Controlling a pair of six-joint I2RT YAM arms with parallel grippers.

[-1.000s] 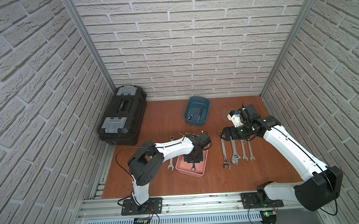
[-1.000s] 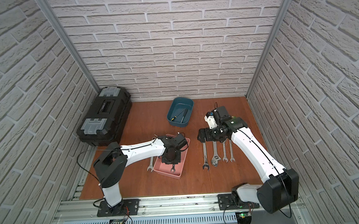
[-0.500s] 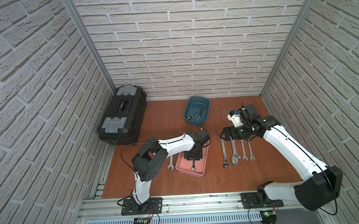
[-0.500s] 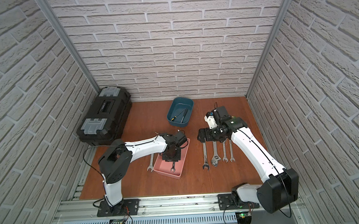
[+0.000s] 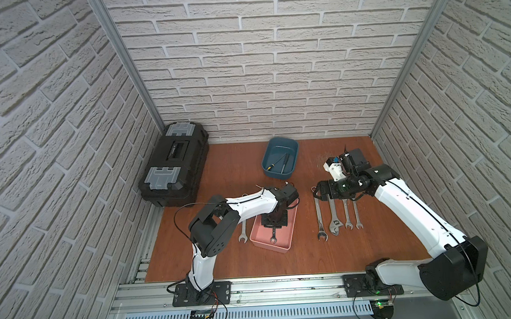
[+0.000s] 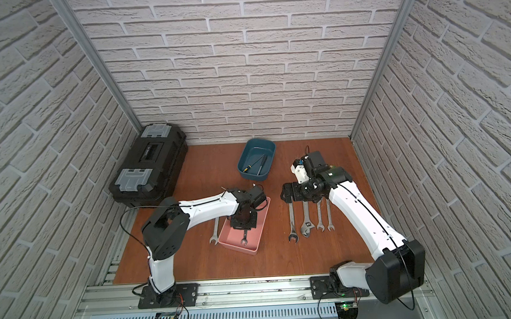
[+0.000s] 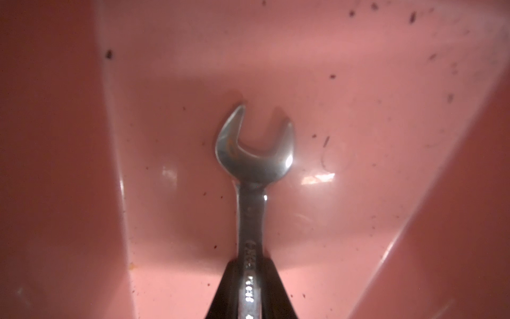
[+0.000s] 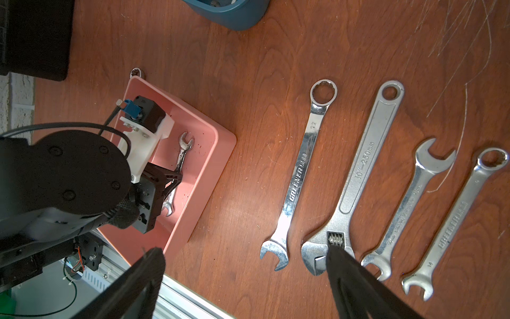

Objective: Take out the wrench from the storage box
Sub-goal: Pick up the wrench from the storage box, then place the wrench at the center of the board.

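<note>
my left gripper [image 7: 249, 287] is closed narrow on the shank of the wrench [image 7: 254, 154]. the black fingers [image 7: 226, 292] press it from both sides. the wrench is inside the storage box [image 7: 358, 124], with its open-ended head pointing away from my fingertips, at or just above the speckled pink floor. contact with the floor cannot be confirmed. in both top views this gripper reaches straight down into the box, and the free head of the wrench shows just past it.

my right gripper [image 5: 320, 191] stands wide apart and holds nothing. it hovers over the far ends of four wrenches [image 8: 300, 171], which lie side by side directly below it. a spare wrench [image 5: 243, 232] lies just beside the storage box, on the side away from my right gripper.

surface: the bench [image 5: 254, 263] is reddish-brown wood grain, and fine pale scratches show on it beyond the four wrenches.

room: walls [image 5: 257, 60] of white brick pattern enclose the bench on three sides, with metal posts [image 5: 126, 61] at the rear corners. a metal rail [image 5: 286, 286] behind both grippers carries the two arm bases. a blue tub [image 5: 276, 172] sits ahead of the grippers, near the rear wall. a black toolbox [image 5: 172, 165] with grey latches stands well apart from my left gripper, against the side wall.
</note>
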